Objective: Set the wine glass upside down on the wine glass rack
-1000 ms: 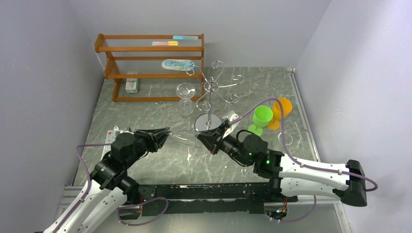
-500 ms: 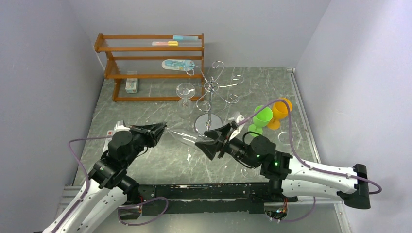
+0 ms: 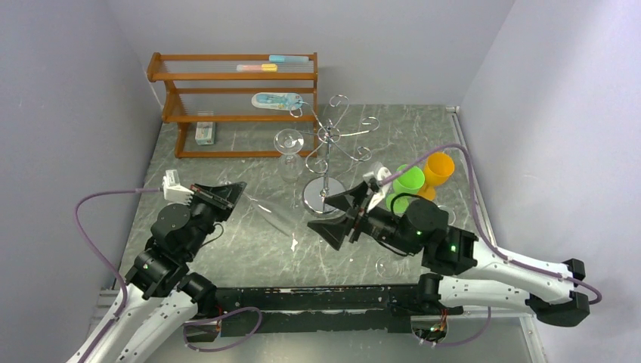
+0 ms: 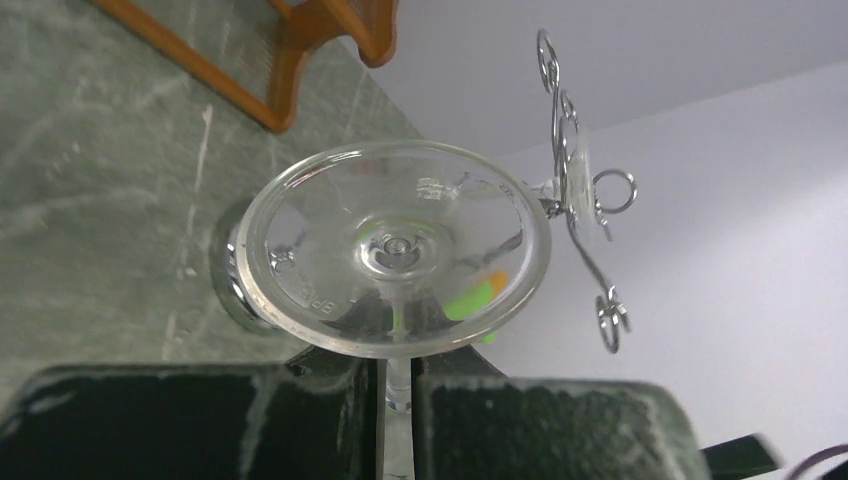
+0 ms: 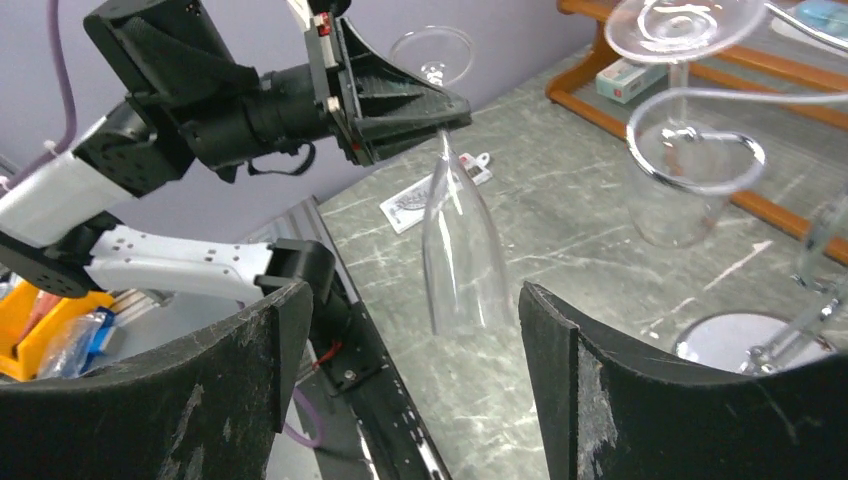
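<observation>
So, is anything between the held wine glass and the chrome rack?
Nothing lies between them. The wine glass, in the left gripper, faces the wine glass rack, whose nearest arm holds another glass; the open right gripper is in the air, well above the level of its base.

No text reads clearly. Raised lettering rings the foot of the wine glass (image 4: 397, 248), too faint to make out. The white card (image 5: 412, 207) lying near left carries illegible print.
</observation>
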Tool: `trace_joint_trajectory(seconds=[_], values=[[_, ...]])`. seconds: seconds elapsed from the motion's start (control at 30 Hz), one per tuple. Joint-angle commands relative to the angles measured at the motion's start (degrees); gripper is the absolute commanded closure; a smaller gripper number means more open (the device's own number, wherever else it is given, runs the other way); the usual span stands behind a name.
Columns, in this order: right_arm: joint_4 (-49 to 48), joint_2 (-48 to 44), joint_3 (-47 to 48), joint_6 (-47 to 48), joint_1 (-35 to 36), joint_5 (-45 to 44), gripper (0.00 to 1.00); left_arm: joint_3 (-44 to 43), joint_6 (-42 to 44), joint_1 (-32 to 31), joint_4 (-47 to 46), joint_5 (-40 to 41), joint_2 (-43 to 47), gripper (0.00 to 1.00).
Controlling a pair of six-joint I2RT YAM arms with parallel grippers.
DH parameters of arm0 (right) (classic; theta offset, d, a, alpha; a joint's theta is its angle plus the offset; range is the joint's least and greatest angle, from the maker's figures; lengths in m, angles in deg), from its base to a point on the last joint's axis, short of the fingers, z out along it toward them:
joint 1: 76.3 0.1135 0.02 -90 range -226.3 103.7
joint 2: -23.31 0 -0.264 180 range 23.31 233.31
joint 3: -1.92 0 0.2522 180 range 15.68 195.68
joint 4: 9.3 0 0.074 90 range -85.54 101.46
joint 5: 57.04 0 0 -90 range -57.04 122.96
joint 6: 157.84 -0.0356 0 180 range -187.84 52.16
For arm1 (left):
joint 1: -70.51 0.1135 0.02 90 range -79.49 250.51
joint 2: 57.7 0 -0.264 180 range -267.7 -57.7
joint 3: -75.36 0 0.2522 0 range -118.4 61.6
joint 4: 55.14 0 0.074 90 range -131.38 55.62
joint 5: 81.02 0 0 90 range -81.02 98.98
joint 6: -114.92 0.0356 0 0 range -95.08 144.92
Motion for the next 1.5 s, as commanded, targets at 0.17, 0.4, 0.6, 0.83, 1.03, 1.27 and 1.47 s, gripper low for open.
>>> trace_joint_trajectory(seconds=[0.17,0.4,0.6,0.83,1.03,1.27,1.47], values=[[1.33,16.07,10.79,-5.16,0.3,4.06,0.26,0.15,30.94,-0.05,-11.69,-8.08,4.37,0.95],[-3.65,23.19,14.66,-6.06,0.35,9.18,0.29,-3.8,41.11,-0.1,-11.35,-13.94,6.46,0.95],[-9.7,27.43,15.72,-9.13,0.4,11.34,0.28,-6.52,40.22,-0.1,-13.39,-21.77,6.08,0.95],[-13.16,30.25,17.86,-9.35,0.38,10.36,0.28,-6.8,39.08,-0.05,-17.64,-31.57,4.49,0.95],[-15.11,30.77,17.84,-9.18,0.37,10.37,0.34,-6.01,39.72,-0.09,-18.72,-35.67,3.76,0.95],[-17.63,29.74,15.44,-8.39,0.37,8.7,0.57,-5.44,38.95,-0.09,-22.04,-37.8,3.07,0.95],[-19.84,30.08,14.93,-7.57,0.38,9.11,0.69,-5.22,38.64,-0.05,-23.34,-41.34,1.86,0.95]])
